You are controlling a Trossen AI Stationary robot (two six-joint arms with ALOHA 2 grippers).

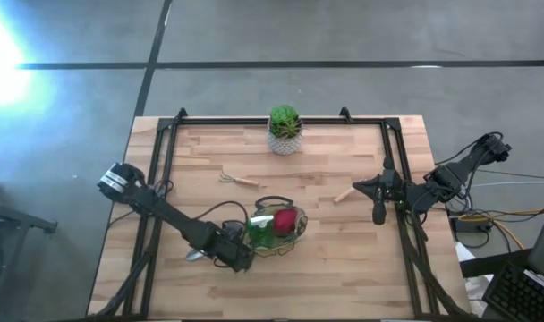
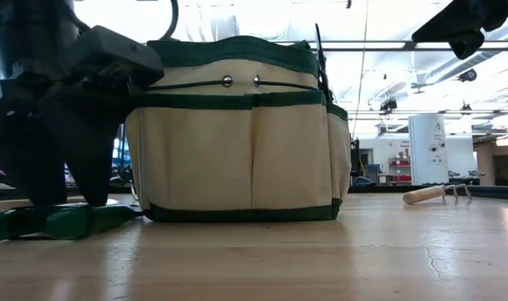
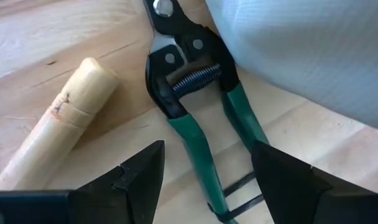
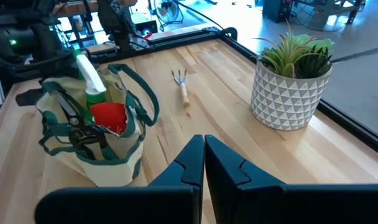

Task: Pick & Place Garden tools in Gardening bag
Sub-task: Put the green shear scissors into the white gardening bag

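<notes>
Green-handled shears (image 3: pixel 198 106) lie flat on table (image 1: pixel 344 250) right beside gardening bag (image 2: pixel 237 134), w/ a wooden tool handle (image 3: pixel 58 124) next to them. Left gripper (image 3: pixel 204 180) sits low over the shears' handles, fingers spread either side, not clamped. Bag near table front holds spray bottle (image 4: pixel 92 84), red item (image 4: pixel 109 117) & dark shears (image 4: pixel 77 127); small rake (image 4: pixel 183 87) lies toward potted plant (image 4: pixel 291 78), right gripper (image 4: pixel 204 168) pressed together, at right side.

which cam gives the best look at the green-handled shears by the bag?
Left wrist view: the green-handled shears fill the frame between the open left gripper, spring and pivot clear, beside the gardening bag. Low view shows only the green handles under the arm. In the high and right wrist views the shears are hidden or unclear.
</notes>
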